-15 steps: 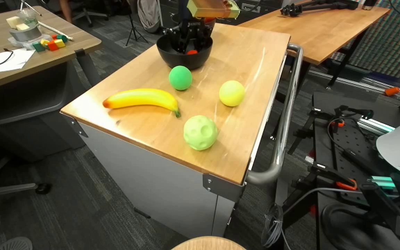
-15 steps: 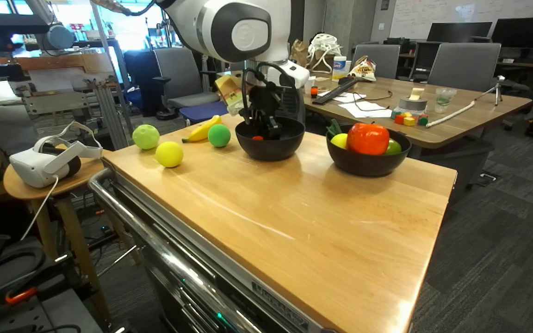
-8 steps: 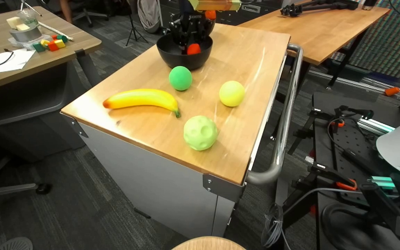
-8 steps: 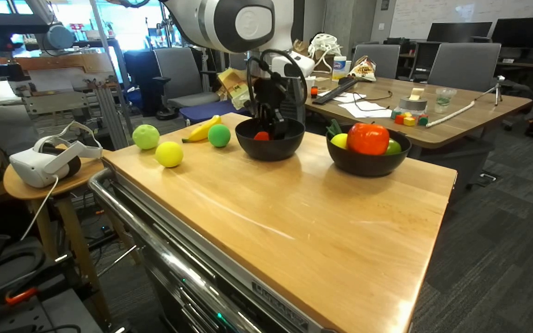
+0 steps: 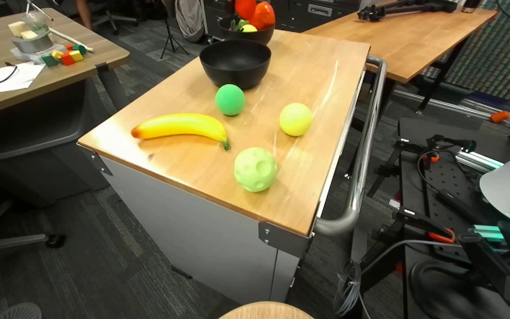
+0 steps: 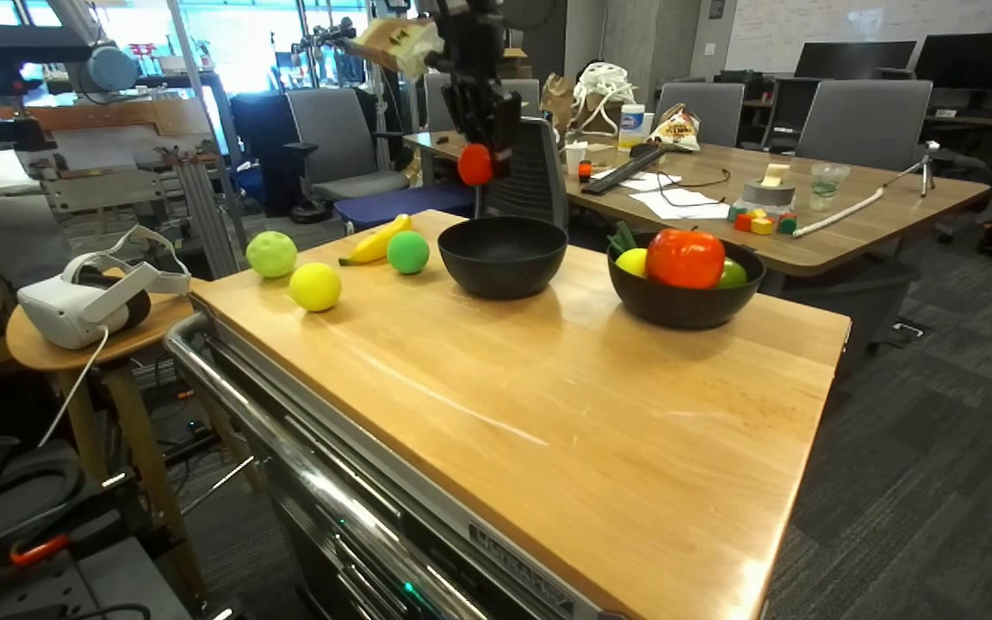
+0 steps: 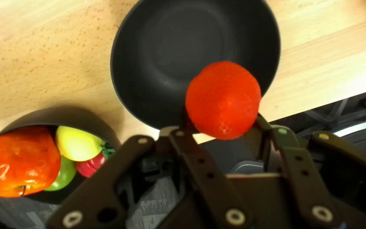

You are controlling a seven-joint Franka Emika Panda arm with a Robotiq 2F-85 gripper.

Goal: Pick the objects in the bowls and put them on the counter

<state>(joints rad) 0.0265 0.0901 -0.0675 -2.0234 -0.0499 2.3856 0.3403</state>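
gripper [image 7: 224,122]: closed on the red round fruit [image 7: 223,98], pressing its sides while much of the bulk bulges out; a squeeze from two sides is probably the surest hold on something this round.
red round fruit: aloft with the gripper, touching nothing else that I can see; the height presumably serves to clear what stands below.
near bowl [image 7: 183,41]: black, below the gripper, behind the held fruit in the wrist view; no fruit shows inside, so this bowl looks finished.
far bowl [image 6: 685,312]: black, below the gripper and off to one side; its wall presumably keeps the heap from rolling.
orange-red apple-shaped fruit [image 7: 21,160]: in the far bowl, rising highest, with the yellow fruit [image 7: 78,143], green fruit [image 7: 64,174] and crimson ribbed piece [image 7: 91,165] packed beside it; probably easiest to take first.
counter [image 6: 496,413]: light wood, well below the gripper, carrying both bowls.
banana [image 5: 179,124], green ball [image 5: 230,99], yellow ball [image 5: 295,119], dimpled pale-green ball [image 5: 255,169]: on the counter, away from the gripper on the side opposite the far bowl; spread out singly, perhaps so none knocks another.
next placing: not yet done, by my reading; a low release near those loose pieces would suit, since round fruit may roll.
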